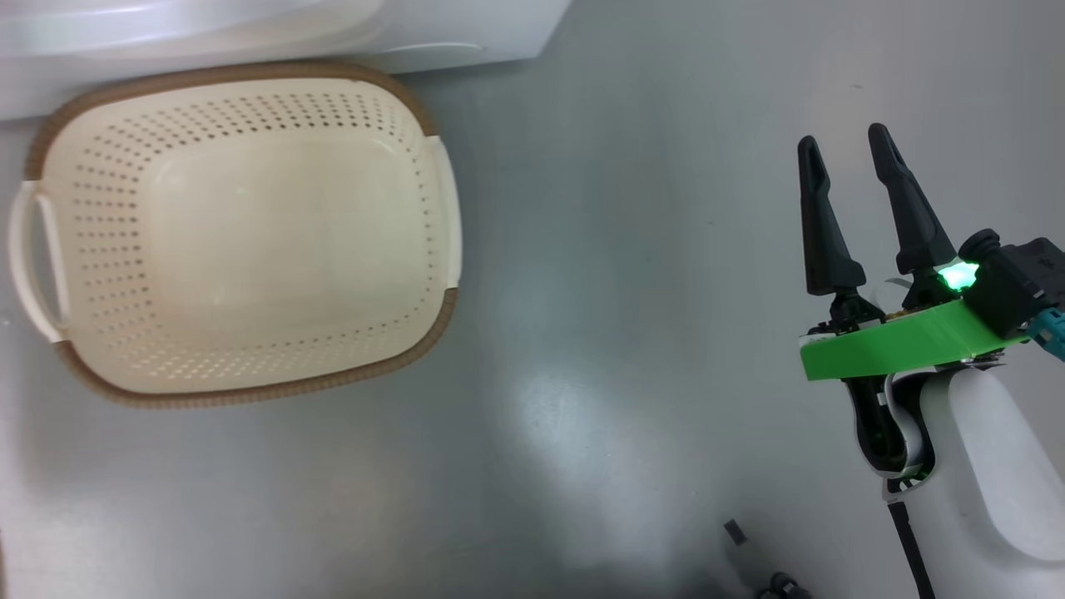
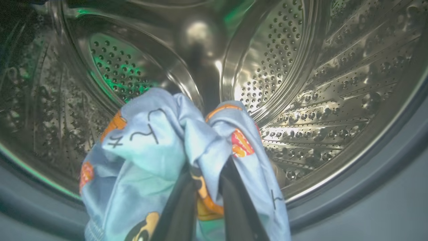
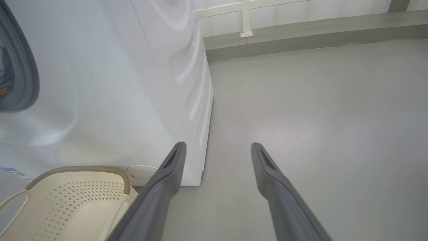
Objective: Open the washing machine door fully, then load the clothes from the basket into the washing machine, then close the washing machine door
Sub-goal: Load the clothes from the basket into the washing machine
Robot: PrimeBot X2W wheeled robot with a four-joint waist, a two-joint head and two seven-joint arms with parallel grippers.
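Note:
In the left wrist view my left gripper [image 2: 209, 170] is shut on a light blue garment with orange prints [image 2: 157, 147], held at the mouth of the steel perforated drum [image 2: 301, 83] inside the grey rubber seal [image 2: 367, 187]. The cream basket [image 1: 241, 233] with its brown rim stands on the floor before the white washing machine [image 1: 466, 33]; nothing lies in it. The same basket [image 3: 67, 204] and the machine's side [image 3: 140, 83] appear in the right wrist view. My right gripper [image 1: 849, 146] hangs open over bare floor, right of the basket, fingers [image 3: 167, 177] apart. The door is out of view.
Grey floor [image 1: 632, 291] stretches between the basket and my right arm. A low kerb and a white wall [image 3: 301, 30] run behind the machine. The round lower cap [image 3: 142, 174] sits near the machine's bottom corner. A small dark part [image 1: 736, 532] of the robot shows at the bottom.

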